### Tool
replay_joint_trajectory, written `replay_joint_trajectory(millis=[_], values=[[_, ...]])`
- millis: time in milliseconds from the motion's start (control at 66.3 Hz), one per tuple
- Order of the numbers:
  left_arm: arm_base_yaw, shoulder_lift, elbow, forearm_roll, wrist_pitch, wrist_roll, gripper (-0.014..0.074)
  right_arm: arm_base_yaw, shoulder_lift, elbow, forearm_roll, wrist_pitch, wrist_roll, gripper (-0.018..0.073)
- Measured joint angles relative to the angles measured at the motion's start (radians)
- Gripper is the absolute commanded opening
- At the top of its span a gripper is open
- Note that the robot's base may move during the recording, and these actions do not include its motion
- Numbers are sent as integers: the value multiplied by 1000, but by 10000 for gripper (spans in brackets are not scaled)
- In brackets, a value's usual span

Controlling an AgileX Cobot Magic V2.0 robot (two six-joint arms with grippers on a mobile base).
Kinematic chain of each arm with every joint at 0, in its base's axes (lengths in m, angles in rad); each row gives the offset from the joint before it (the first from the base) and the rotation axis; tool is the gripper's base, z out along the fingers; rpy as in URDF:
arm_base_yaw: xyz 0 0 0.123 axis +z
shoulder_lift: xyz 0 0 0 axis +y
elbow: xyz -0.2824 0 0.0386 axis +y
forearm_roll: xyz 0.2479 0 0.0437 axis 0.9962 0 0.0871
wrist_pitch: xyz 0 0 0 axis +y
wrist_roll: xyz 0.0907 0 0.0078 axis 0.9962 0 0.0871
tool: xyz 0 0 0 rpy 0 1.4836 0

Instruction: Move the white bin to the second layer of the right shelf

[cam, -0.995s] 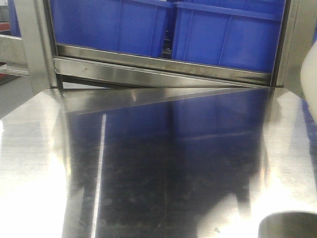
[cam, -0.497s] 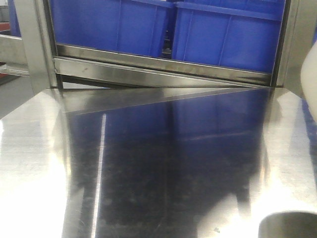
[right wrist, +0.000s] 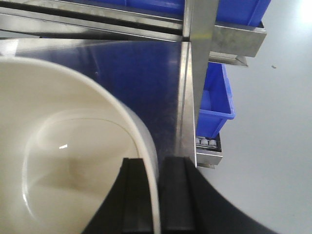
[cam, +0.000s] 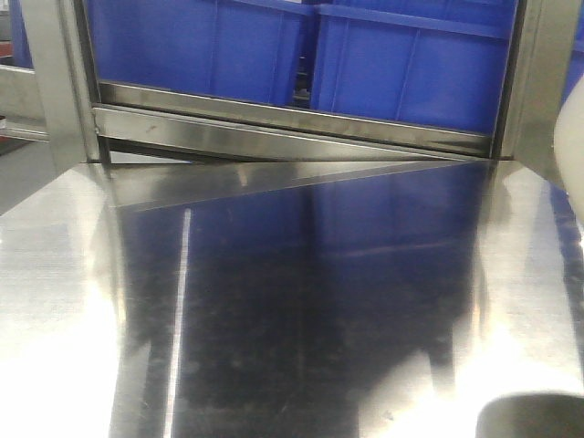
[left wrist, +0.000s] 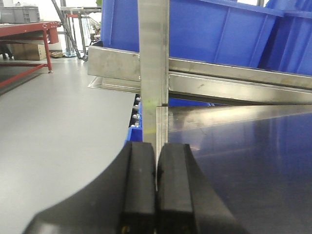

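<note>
Cream-white plastic, the white bin has its rim pinched between the right gripper pads, above the steel tabletop. The left gripper is pressed shut, empty. Beyond the bin, blue crates fill the rack, and a steel post rises just beside it.

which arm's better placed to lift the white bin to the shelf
Right. The right gripper clamps the bin by its wall, one finger inside the rim and one outside. The left gripper is shut on nothing, by the table's left edge.
</note>
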Motion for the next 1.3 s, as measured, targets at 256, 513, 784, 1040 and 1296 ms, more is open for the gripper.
replay_joint_trajectory(millis=[256,513,784,1040,1296], values=[[0,0,0,0,0,0,85,0,0,0,0,0,-1,47],[0,0,0,0,0,0,85,0,0,0,0,0,-1,47],[0,0,0,0,0,0,85,0,0,0,0,1,-1,47],[0,0,0,0,0,0,85,0,-2,0,0,1,-1,47],[0,0,0,0,0,0,85,0,-2,0,0,1,-1,47]])
